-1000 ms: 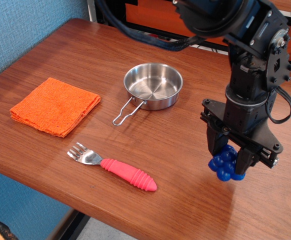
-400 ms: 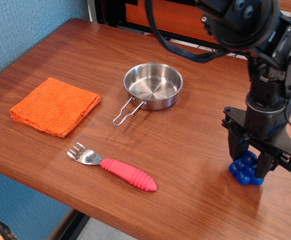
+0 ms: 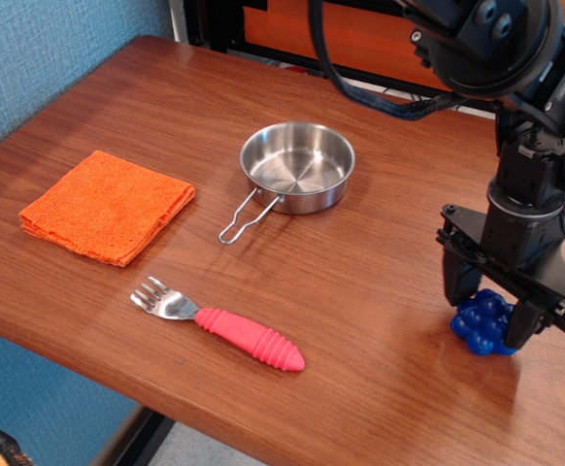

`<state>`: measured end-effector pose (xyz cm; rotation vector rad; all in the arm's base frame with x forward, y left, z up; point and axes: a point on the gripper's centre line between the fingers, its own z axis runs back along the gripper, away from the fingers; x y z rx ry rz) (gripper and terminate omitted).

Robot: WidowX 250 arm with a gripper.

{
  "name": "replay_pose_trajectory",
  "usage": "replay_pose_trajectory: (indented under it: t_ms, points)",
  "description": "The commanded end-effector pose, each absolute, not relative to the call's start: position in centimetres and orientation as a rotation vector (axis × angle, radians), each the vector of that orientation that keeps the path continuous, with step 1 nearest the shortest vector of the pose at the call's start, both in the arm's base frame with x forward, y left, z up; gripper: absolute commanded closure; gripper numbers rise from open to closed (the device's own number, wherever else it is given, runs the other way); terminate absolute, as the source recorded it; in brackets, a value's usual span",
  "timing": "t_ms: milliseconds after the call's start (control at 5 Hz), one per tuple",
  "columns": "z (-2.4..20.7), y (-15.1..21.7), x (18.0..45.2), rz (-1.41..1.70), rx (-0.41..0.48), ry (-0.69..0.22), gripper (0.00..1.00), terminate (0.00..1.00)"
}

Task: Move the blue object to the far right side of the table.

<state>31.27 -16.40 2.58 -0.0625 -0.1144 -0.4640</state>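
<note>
The end effector grips the blue object across its middle, low over the counter. Glossy, knobbly balls look light yet slippery; squeezing the widest cluster suits.

Blue object, a glossy deep-blue cluster of small round balls, resting low on the brown wood-grain table near its right edge, toward the near side.
</note>
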Motion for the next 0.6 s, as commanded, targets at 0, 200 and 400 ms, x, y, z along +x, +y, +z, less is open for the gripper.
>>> replay_pose_trajectory:
  t_ms: [0, 200, 400]
  points:
    - [6.2, -15.6, 30.9, -0.434, -0.103, -0.164, 0.00, 0.00]
    - [9.0, -14.1, 31.1, -0.384, -0.112, -0.214, 0.00, 0.00]
    - [10.0, -11.2, 31.0, -0.278, -0.117, -0.234, 0.00, 0.00]
